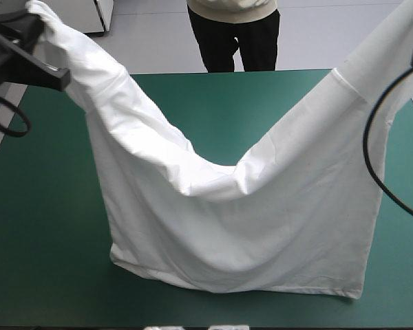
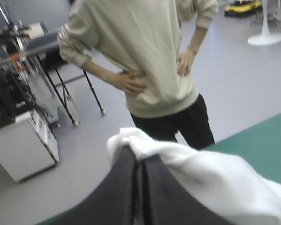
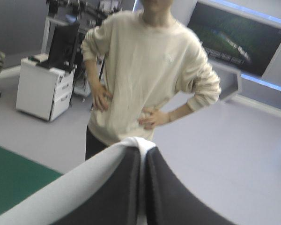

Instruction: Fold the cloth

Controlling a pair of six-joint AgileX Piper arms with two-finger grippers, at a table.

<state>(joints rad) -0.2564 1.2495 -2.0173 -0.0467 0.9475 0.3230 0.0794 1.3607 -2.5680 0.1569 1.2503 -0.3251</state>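
The white cloth hangs lifted between both arms, sagging in a deep curve at the middle, its lower hem resting on the teal-green table (image 1: 48, 220) near the front edge. One upper corner is pinched at the top left of the high view, the other runs off the top right. My left gripper (image 2: 139, 161) is shut on the cloth, white cloth bunched over its tips. In the right wrist view, my right gripper (image 3: 143, 152) is shut on the cloth, a fold draped over one finger. Both arms are raised high.
Bare teal-green cover (image 1: 227, 110) lies behind the sagging cloth and to both sides of it. The cloth's lower corner (image 1: 354, 294) sits close to the table's front edge.
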